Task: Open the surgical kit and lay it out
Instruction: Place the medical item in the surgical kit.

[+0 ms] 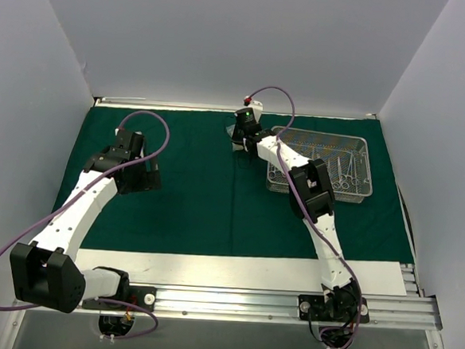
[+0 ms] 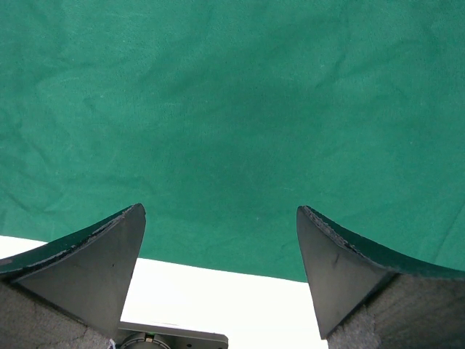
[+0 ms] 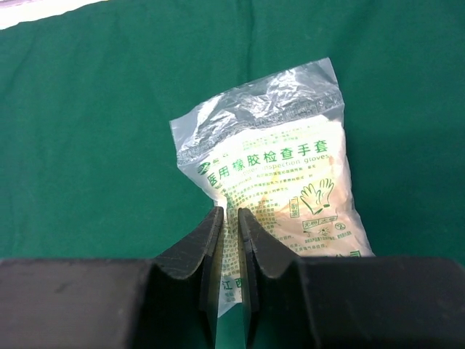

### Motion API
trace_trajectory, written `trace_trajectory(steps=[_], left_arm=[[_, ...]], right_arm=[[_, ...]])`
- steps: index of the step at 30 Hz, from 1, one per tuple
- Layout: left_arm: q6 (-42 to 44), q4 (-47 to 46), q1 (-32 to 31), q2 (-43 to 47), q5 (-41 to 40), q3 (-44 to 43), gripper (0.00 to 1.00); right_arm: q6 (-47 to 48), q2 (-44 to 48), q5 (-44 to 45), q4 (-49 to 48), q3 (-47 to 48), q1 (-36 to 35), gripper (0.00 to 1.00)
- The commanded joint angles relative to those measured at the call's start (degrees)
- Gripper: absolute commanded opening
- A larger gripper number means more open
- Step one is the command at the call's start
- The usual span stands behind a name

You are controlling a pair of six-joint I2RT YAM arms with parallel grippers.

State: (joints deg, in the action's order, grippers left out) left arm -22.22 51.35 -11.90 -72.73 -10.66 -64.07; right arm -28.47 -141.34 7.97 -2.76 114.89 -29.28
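The right jaws stand almost pressed together, only a thin slit between the two dark fingers (image 3: 211,240), and in that slit sits the near left edge of a clear packet (image 3: 283,167): they are pinching it. The packet is a crinkled see-through plastic bag with pale folded gloves inside, printed in green with Chinese characters and a small drawing of two hands. Its sealed, emptier end points away from the jaws; the fuller end runs down beside the right finger. The packet rests on the dark green cloth wrap (image 1: 191,195).

In the top view this grip sits at the far middle of the cloth, just left of the silver wire-mesh tray (image 1: 323,134). The tray stands on the far right part of the cloth, and slim steel instruments (image 1: 340,170) lie inside it towards its right end; how many cannot be told.

The left jaws are spread wide, with nothing between the fingers (image 2: 94,269), held over bare, faintly creased green cloth on the left side, well apart from packet and tray. The cloth is spread flat over most of the table (image 1: 234,269), whose white near edge shows below it.
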Motion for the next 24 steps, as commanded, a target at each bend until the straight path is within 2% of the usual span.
trace_trajectory(steps=[1,19,24], left_arm=[[-0.7,0.1,0.1,1.7,0.0,0.0,0.94],[-1.6,-0.4,0.0,2.1,0.0,1.1,0.94],[-1.8,-0.6,0.0,2.1,-0.2,1.2,0.94]], right_arm=[[-0.4,1.2,-1.2,-0.8,3.9,0.3,0.11],[-4.5,-1.8,-1.5,-1.9,0.7,0.5,0.11],[-5.5,-1.7,-2.5,-2.2,0.2,1.1,0.15]])
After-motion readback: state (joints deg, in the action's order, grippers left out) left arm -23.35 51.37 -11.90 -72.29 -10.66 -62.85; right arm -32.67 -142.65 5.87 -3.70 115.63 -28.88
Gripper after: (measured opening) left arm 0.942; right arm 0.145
